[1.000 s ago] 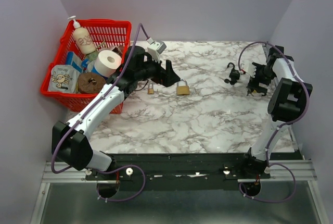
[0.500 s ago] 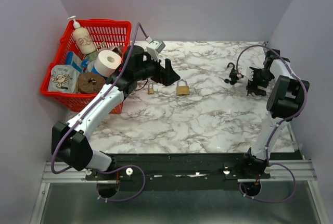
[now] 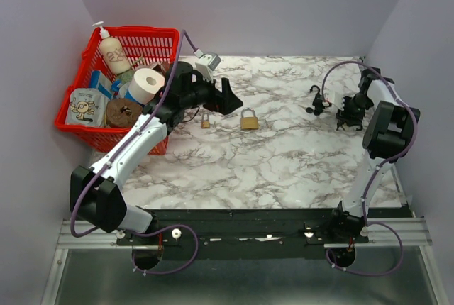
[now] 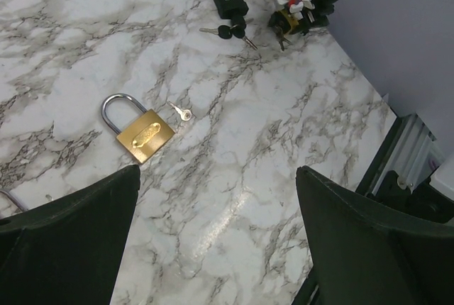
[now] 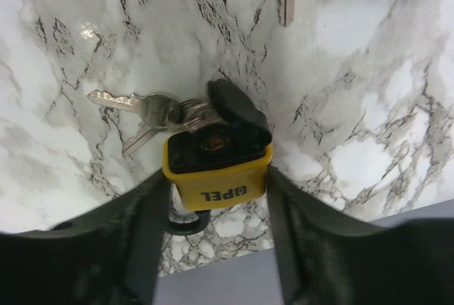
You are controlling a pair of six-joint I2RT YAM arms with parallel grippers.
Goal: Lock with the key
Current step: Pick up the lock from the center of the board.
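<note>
right gripper [image 5: 216, 193] clamped on yellow lock [image 5: 216, 167], keyhole flap open, keys [image 5: 145, 110] just beside. left gripper [image 4: 213, 241] wide, empty, over brass lock [image 4: 144, 135]. hold yellow lock steady, line key up straight before turning.

The bench top [image 3: 284, 156] is smooth and glossy, marble-patterned and catching glare; near its middle the brass padlock [image 4: 144, 135] shows a satin golden body and a bright steel shackle. Toward the right edge, the yellow padlock [image 5: 216, 167] has a smooth plastic casing with a matt black flap and polished silver metal keys [image 5: 145, 106], while the basket [image 3: 152, 35] at the far-left corner is glossy red plastic mesh.
</note>
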